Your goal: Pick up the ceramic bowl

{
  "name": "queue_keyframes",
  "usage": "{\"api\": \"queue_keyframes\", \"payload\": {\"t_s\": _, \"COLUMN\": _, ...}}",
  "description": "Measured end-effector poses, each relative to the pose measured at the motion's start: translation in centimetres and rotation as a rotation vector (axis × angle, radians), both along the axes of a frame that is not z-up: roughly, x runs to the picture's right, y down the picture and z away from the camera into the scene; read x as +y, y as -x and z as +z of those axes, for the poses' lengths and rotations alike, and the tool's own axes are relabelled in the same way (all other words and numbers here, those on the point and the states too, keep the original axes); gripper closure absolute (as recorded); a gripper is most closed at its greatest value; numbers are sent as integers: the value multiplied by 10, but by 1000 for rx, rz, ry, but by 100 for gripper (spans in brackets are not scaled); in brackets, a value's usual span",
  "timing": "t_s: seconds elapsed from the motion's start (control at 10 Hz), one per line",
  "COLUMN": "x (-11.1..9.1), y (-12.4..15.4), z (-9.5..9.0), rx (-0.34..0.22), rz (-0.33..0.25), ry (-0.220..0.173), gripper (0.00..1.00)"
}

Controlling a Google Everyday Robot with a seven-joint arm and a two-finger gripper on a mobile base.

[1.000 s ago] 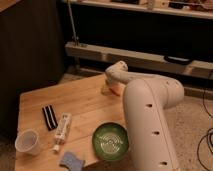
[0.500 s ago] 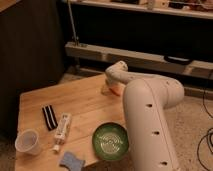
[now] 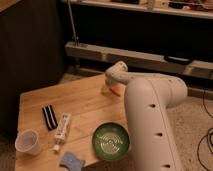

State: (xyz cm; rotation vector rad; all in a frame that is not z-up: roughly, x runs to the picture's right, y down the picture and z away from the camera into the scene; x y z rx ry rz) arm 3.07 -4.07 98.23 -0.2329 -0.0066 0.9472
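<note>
Bowls number just one: the ceramic bowl (image 3: 111,142), round, shallow and glossy green with a paler ringed centre, sits upright near the front edge of the wooden table (image 3: 85,102). The robot's thick white arm (image 3: 150,125) rises just to its right. Nothing touches the bowl.

One blue sponge (image 3: 71,161) lies just to the bowl's left, at the very front of the table. One white tube (image 3: 62,131) lies flat beyond the sponge; it carries dark print, but the words cannot be read. One flat black pack (image 3: 48,116) with two pale stripes down its length lies near the tube, farther back. One see-through plastic cup (image 3: 27,142) stands upright at the front left corner, well apart from the bowl.

The gripper (image 3: 111,89) is low over the far side of the table, well apart from the bowl and mostly hidden behind the arm's wrist. Whether it is spread or pressed together cannot be told. Something orange shows beside it, too unclear to name.
</note>
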Motion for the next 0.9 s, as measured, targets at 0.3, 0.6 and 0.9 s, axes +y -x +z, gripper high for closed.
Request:
{"api": "queue_keyframes", "payload": {"t_s": 0.3, "x": -23, "y": -1, "z": -77, "rx": -16, "rz": -5, "ry": -1, "gripper": 20}}
{"api": "queue_keyframes", "payload": {"t_s": 0.6, "x": -24, "y": -19, "z": -171, "rx": -57, "rz": 48, "ry": 113, "gripper": 20}}
{"api": "queue_keyframes", "payload": {"t_s": 0.9, "x": -18, "y": -37, "z": -210, "rx": -27, "rz": 92, "ry": 200, "gripper": 20}}
